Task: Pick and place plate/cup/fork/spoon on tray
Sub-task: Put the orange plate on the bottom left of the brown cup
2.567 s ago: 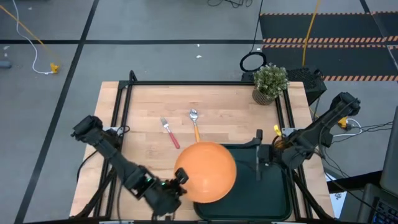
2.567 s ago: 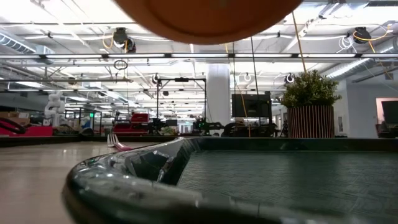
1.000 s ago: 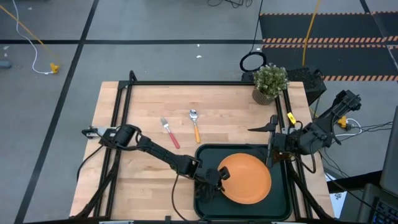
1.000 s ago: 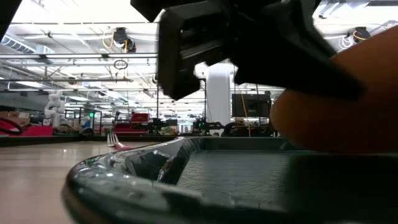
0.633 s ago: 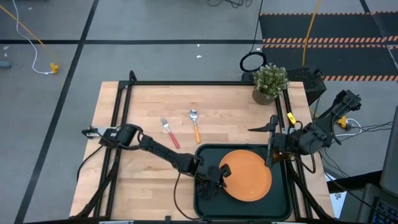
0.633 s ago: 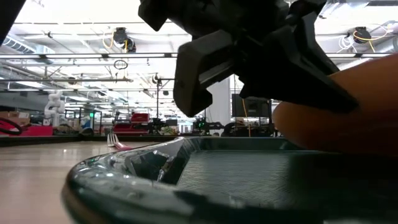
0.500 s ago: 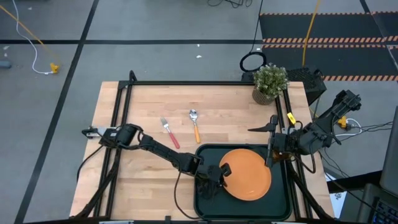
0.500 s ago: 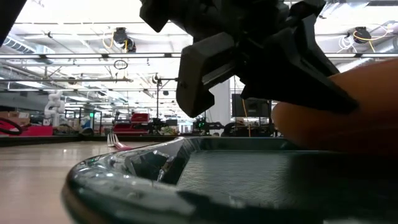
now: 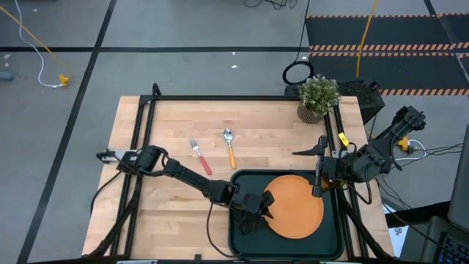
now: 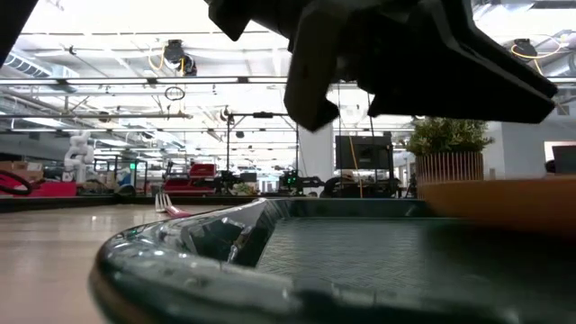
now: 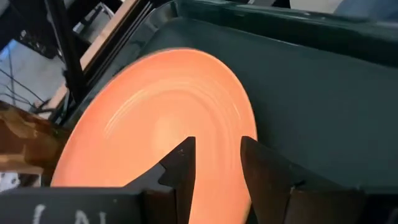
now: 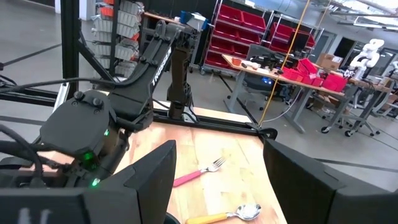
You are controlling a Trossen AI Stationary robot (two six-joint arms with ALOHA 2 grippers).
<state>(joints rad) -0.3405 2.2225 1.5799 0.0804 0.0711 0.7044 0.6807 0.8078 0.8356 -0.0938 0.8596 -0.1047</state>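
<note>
Plate [image 9: 294,205] down flat in the tray [image 9: 242,235], toward its right half; seen level from the table-top camera, so probably resting fully on the tray floor. Left gripper [image 9: 265,205] at the plate's left edge, fingers [image 11: 183,171] parted above the rim with a gap between them, nothing pinched. Right gripper [image 9: 319,170] waiting above the tray's far right corner, spread wide and empty.

One item of four placed. Fork [image 9: 199,157] and spoon [image 9: 230,147] lying side by side on the bare table [image 9: 168,125], beyond the tray, untouched. Cup nowhere visible in any view, so impossible to say where that one stands. Plant [image 9: 318,95] at the far right corner, no part of the job.
</note>
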